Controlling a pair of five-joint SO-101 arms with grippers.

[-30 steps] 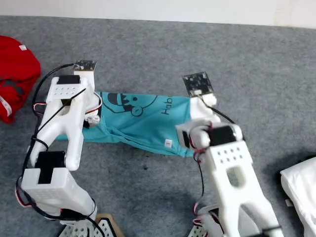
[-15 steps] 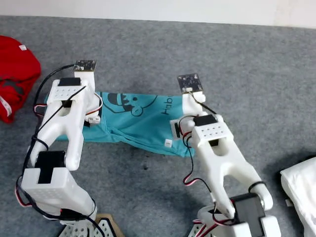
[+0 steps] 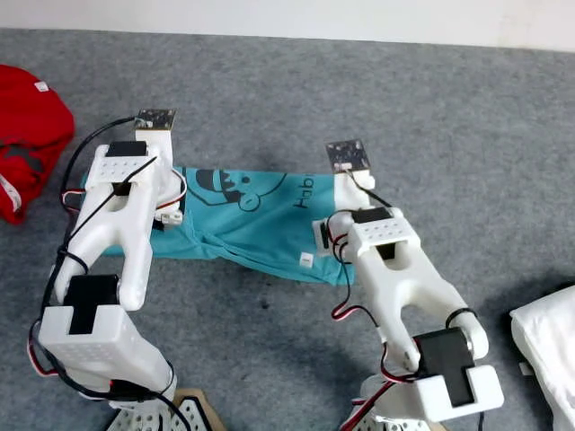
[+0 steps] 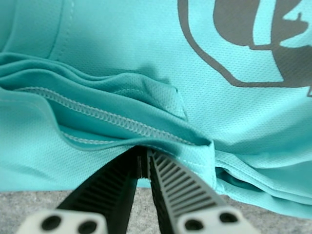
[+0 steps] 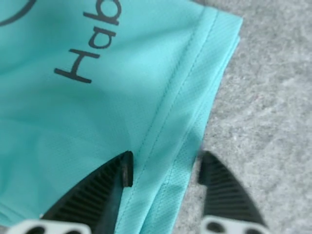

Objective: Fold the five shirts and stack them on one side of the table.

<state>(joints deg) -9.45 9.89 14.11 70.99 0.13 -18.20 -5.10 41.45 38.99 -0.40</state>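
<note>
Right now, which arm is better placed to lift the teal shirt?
Left: the left gripper is shut on a fold of the teal shirt; the right gripper is open astride its hem.

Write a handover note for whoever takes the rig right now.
Left tool: shut on a bunched fold of the teal shirt.
Right tool: open, straddling that shirt's hem midway along the edge.
The teal shirt lies mid grey table, partly folded; red shirt heaped at one edge, white shirt at the opposite edge.
Done: first fold made.
Left: finish folding the teal shirt, then fold and stack all shirts on one side.
</note>
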